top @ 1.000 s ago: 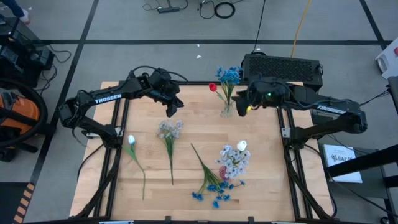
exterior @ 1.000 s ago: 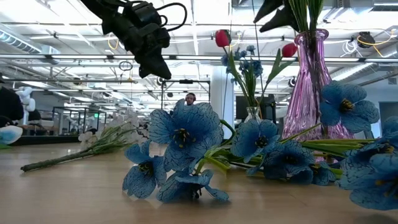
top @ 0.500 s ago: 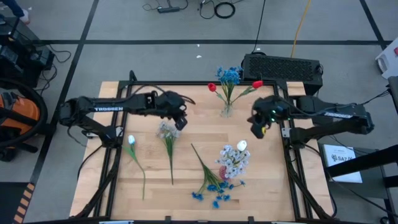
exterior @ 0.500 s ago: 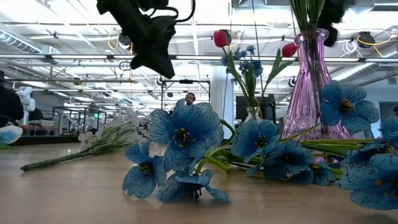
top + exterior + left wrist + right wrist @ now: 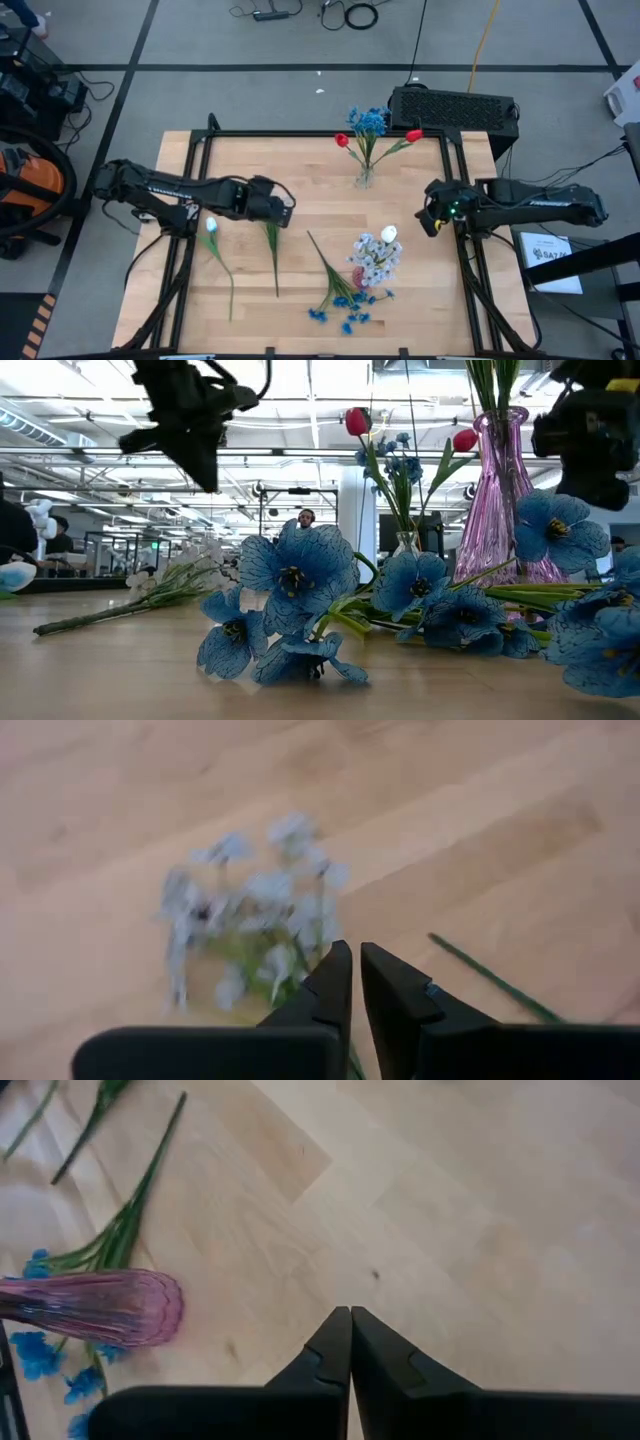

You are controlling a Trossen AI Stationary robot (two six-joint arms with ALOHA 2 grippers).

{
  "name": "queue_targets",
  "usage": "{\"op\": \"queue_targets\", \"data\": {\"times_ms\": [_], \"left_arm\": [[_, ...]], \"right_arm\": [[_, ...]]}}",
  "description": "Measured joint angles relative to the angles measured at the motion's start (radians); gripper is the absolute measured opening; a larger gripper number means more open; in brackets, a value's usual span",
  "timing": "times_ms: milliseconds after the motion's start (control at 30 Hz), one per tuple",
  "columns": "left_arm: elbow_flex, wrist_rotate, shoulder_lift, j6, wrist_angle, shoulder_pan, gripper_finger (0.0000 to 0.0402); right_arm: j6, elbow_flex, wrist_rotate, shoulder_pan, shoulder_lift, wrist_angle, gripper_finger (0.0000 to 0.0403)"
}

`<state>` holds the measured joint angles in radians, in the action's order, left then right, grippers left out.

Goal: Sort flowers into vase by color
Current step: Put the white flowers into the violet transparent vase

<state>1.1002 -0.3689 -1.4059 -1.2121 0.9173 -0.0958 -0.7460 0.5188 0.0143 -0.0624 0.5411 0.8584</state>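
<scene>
My left gripper [image 5: 277, 208] hovers over the head of a pale lavender-white flower [image 5: 250, 910], with only a thin slit between its fingers and nothing in it. The flower lies flat on the table, its stem [image 5: 273, 255] pointing toward the near edge. My right gripper [image 5: 350, 1310] is shut and empty near the table's right edge [image 5: 428, 215]. A clear vase [image 5: 365, 178] at the far side holds blue flowers [image 5: 368, 120] and two red tulips [image 5: 413, 135]. A purple vase [image 5: 500, 490] holds lavender-white clusters [image 5: 375, 258] and a white tulip.
A white tulip [image 5: 212, 226] lies on the table's left part, stem toward the near edge. Blue flowers [image 5: 345, 305] lie near the front edge beside the purple vase. A black box [image 5: 452, 105] stands beyond the far edge. People show in the room behind.
My left gripper has come from the far side toward the near edge, over the lavender-white flower's head. My right gripper has drawn away from the clear vase toward the right edge and nearer. A second red tulip now leans out of that vase.
</scene>
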Motion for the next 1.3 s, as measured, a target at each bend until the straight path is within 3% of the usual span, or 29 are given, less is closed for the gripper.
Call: {"op": "queue_targets", "data": {"times_ms": [200, 300, 433, 867, 1033, 1300], "left_arm": [[-0.054, -0.002, -0.003, -0.258, 0.002, -0.011, 0.0022], [-0.085, 0.063, -0.016, -0.321, 0.009, -0.010, 0.0024], [-0.109, 0.161, -0.046, -0.329, -0.002, -0.019, 0.0040], [-0.158, 0.300, -0.224, -0.329, -0.205, -0.038, 0.0150], [-0.158, 0.366, -0.299, -0.330, -0.198, -0.038, 0.0157], [-0.152, 0.369, -0.349, -0.354, -0.197, -0.038, 0.0148]], "right_arm": [[0.035, -0.033, -0.021, 0.000, 0.015, -0.070, 0.0000], [0.048, -0.033, -0.021, 0.000, 0.016, -0.106, 0.0000], [0.057, -0.033, -0.021, 0.000, 0.016, -0.141, 0.0000], [0.059, -0.033, -0.021, 0.000, 0.016, -0.143, 0.0000], [0.073, -0.033, -0.021, 0.000, 0.016, -0.143, 0.0000], [0.077, -0.033, -0.020, 0.000, 0.016, -0.143, 0.0000]]}}
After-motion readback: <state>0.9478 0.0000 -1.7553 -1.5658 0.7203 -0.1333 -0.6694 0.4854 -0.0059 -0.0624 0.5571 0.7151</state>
